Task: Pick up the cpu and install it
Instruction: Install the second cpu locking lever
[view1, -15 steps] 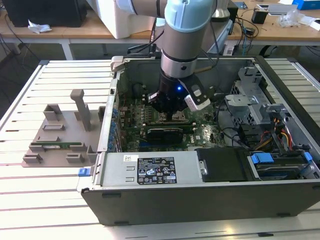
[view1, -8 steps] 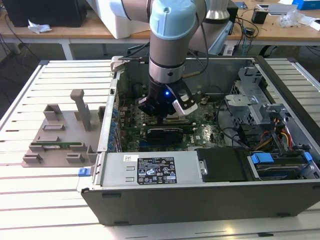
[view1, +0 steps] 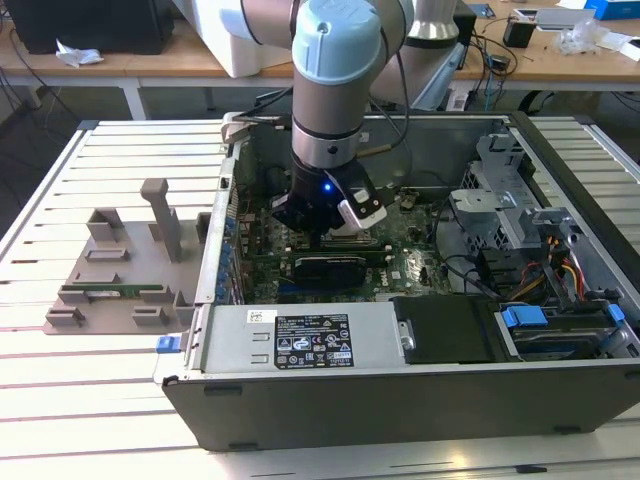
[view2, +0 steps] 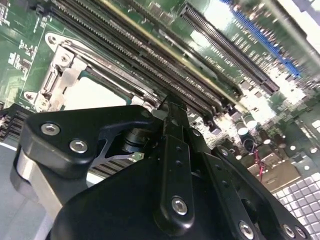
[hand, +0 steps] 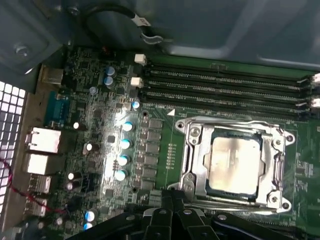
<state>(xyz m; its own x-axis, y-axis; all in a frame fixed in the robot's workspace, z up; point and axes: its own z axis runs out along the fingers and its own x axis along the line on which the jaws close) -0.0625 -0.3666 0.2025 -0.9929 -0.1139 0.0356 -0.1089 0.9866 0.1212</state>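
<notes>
One cpu (hand: 235, 162) lies seated in the metal socket frame (hand: 192, 150) on the motherboard (hand: 100, 125), beside four long memory slots (hand: 225, 82). The gripper (view1: 325, 215) hangs low inside the open computer case (view1: 400, 390), close above the board; its jaws are shut, with nothing between them.

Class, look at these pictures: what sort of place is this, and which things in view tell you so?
Probably a robotics lab or test workshop. An open computer case lies on a slatted metal table, a robot arm reaches into it, and cluttered benches with cables stand behind.
</notes>
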